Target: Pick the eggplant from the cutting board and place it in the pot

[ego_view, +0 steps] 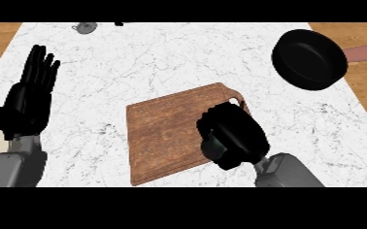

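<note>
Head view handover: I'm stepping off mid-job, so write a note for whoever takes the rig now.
Left hand: open, fingers up, resting at the view's left, holding nothing.
Right hand: fingers curled, over the right end of the cutting board.
Eggplant: not visible; probably hidden inside the right hand.
Pot: upper right, apart from the board, nothing seen in it.
Done: the reach, likely the grasp.
Left: lift, carry to the pot, release.
</note>
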Tool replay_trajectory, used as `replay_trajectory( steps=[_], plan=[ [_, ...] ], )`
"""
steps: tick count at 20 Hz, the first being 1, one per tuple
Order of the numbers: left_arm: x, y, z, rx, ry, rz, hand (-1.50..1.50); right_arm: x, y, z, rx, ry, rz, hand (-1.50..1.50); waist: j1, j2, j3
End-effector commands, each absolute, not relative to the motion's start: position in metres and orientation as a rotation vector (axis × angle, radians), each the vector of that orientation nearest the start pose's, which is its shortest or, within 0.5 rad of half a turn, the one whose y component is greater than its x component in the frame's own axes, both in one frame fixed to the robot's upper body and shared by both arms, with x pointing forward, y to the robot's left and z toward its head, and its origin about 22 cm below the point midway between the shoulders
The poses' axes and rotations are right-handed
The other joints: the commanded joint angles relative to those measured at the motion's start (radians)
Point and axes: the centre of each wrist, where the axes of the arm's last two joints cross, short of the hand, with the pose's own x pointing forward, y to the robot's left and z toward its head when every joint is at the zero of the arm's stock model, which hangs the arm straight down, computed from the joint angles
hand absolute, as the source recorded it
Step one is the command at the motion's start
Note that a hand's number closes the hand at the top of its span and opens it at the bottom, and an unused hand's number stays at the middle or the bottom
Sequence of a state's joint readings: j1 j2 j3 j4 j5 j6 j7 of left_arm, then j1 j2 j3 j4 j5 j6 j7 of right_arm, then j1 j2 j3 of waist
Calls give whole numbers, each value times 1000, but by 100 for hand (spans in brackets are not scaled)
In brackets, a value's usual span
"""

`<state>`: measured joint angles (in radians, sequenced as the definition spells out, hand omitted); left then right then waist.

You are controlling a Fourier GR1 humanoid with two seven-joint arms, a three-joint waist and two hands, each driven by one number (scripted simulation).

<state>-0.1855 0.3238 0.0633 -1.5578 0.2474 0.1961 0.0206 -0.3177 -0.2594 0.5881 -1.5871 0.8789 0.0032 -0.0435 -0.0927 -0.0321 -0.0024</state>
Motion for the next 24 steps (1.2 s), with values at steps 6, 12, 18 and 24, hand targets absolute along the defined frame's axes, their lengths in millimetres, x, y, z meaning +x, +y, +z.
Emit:
replay_trajectory(
  steps=[6,12,18,24],
  plan=[
    [283,302,70,172,-1740,109,0,219,-199,160,-946,-1973,917,150,34,19,1],
    [296,291,82,116,-1752,56,0,212,-269,206,-1100,-1914,711,150,67,29,3],
    [301,280,81,118,-1762,64,0,241,-346,220,-1151,-1787,736,150,86,33,3],
    [293,261,69,90,-1759,48,0,287,-420,191,-1174,-1726,717,150,109,37,3]
  ],
)
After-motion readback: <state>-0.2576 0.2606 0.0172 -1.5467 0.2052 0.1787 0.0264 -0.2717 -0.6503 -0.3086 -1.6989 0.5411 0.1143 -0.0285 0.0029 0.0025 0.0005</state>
